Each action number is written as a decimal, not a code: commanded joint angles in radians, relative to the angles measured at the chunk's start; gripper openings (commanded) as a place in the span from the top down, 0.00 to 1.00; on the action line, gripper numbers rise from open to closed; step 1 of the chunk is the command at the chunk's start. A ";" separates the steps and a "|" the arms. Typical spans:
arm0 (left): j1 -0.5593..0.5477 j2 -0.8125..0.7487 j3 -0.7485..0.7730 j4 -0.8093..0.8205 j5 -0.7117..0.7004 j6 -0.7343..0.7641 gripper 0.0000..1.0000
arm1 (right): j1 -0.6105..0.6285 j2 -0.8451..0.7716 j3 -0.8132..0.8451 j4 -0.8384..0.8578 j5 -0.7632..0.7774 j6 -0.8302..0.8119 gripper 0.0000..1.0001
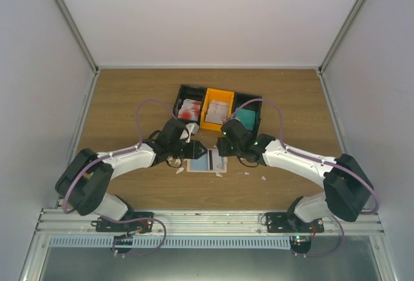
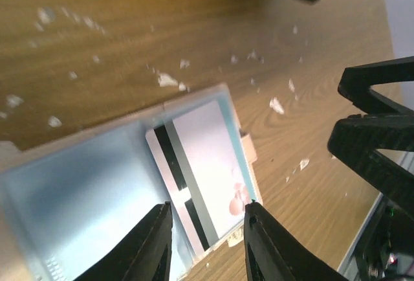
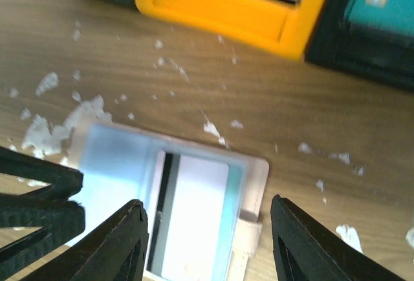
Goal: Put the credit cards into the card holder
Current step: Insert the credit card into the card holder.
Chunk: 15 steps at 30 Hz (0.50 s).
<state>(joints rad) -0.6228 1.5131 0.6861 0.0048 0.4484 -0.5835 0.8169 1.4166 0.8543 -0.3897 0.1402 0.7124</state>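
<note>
The card holder (image 1: 207, 160) lies open and flat on the table between my two grippers, its inner faces pale blue. A pale credit card (image 2: 200, 158) with a dark stripe lies on the holder's right half, next to the snap tab (image 2: 248, 146); I cannot tell whether it sits in a pocket. My left gripper (image 2: 208, 213) is open well above the holder's far edge, by the card's far left corner. My right gripper (image 3: 207, 210) is partly open above the same card (image 3: 197, 216) and the holder (image 3: 116, 158). More cards lie in the bins: red-and-white (image 1: 189, 108) and teal (image 1: 247, 118).
Joined bins stand behind the holder: black, orange (image 1: 217, 107), black. The orange bin (image 3: 220, 6) is close ahead of the right gripper. Small white scraps (image 3: 39, 132) are scattered on the wood round the holder. The right gripper's fingers (image 2: 375, 138) show at the right of the left wrist view.
</note>
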 commanded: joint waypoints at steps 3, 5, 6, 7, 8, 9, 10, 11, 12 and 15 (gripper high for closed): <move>0.027 -0.172 -0.030 -0.064 -0.207 -0.019 0.64 | 0.001 0.017 0.117 -0.035 0.044 -0.113 0.47; 0.053 -0.209 -0.058 -0.063 -0.225 -0.031 0.64 | 0.001 0.043 0.153 -0.033 0.035 -0.134 0.47; 0.066 -0.227 -0.069 -0.063 -0.226 -0.034 0.64 | 0.001 0.058 0.173 -0.034 0.028 -0.142 0.47; 0.079 -0.238 -0.079 -0.065 -0.226 -0.038 0.64 | 0.001 0.075 0.191 -0.034 0.022 -0.148 0.47; 0.090 -0.249 -0.089 -0.064 -0.226 -0.041 0.65 | 0.002 0.093 0.209 -0.034 0.015 -0.152 0.48; 0.103 -0.259 -0.099 -0.063 -0.225 -0.045 0.65 | 0.003 0.112 0.228 -0.033 0.010 -0.154 0.49; 0.114 -0.269 -0.112 -0.060 -0.220 -0.051 0.65 | 0.005 0.131 0.244 -0.033 0.004 -0.154 0.49; 0.128 -0.278 -0.126 -0.053 -0.211 -0.056 0.66 | 0.006 0.149 0.260 -0.029 -0.002 -0.155 0.50; 0.142 -0.284 -0.138 -0.044 -0.199 -0.060 0.66 | 0.008 0.169 0.277 -0.026 -0.005 -0.157 0.50; 0.178 -0.286 -0.167 -0.023 -0.153 -0.069 0.67 | 0.008 0.230 0.339 -0.033 0.004 -0.169 0.50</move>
<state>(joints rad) -0.4808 1.2476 0.5560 -0.0536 0.2661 -0.6308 0.8196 1.5829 1.1233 -0.4114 0.1387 0.5758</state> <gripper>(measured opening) 0.337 0.496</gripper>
